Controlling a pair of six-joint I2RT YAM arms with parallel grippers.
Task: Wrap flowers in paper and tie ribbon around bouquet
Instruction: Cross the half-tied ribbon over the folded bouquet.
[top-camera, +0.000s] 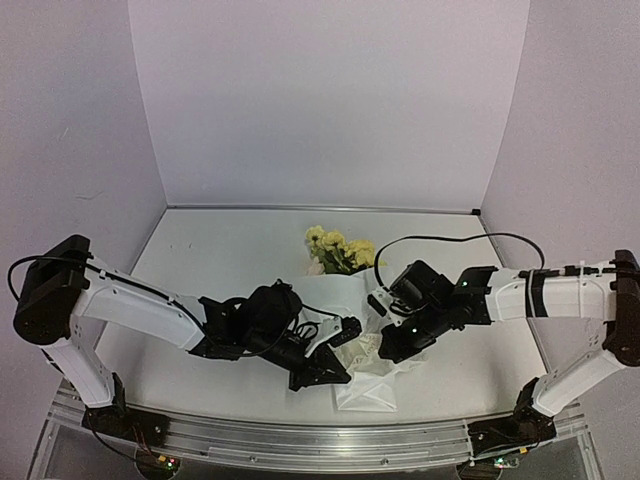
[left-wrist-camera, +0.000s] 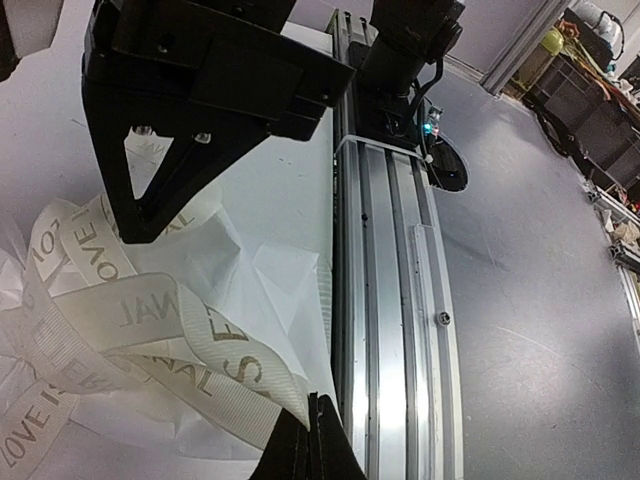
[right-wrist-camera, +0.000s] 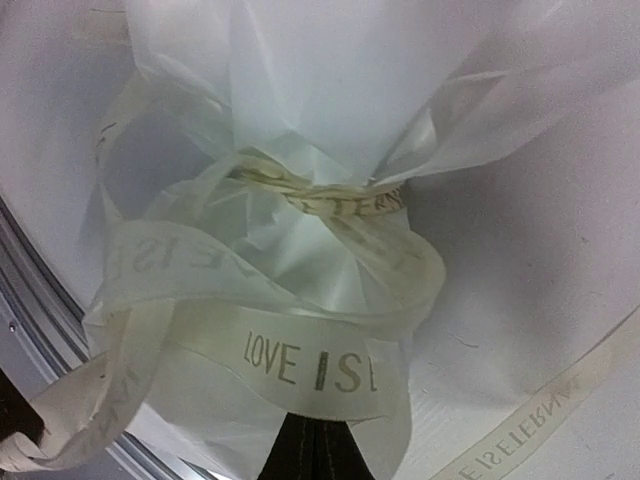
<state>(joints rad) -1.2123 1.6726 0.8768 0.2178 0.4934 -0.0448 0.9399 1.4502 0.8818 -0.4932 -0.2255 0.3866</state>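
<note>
**A:** How do the two arms stand?

**B:** Both reach low over the middle of the worktop (top-camera: 220, 260) from opposite sides, with their wrists turned toward each other. The left gripper (left-wrist-camera: 312, 442) points toward the near edge. The right gripper (right-wrist-camera: 322, 445) comes in from the right, angled down.

**A:** And the fingers?

**B:** Each pair is pressed together on the ribbon (right-wrist-camera: 310, 365), pinching a different stretch of the printed band.

**A:** Where does the ribbon run?

**B:** One turn cinches the paper (right-wrist-camera: 330, 90) at its gathered neck. Loose loops lie piled on the crinkled lower end of the sheet, between the two grippers.

**A:** The flowers?

**B:** The flowers (top-camera: 340, 250) stick out of the far end of the wrap, blossoms toward the back wall, beyond both grippers.

**A:** Anything close by?

**B:** The aluminium rail (left-wrist-camera: 390, 330) along the near edge runs just beside the paper's lower end. A black cable (top-camera: 450, 238) arcs above the right forearm.
</note>
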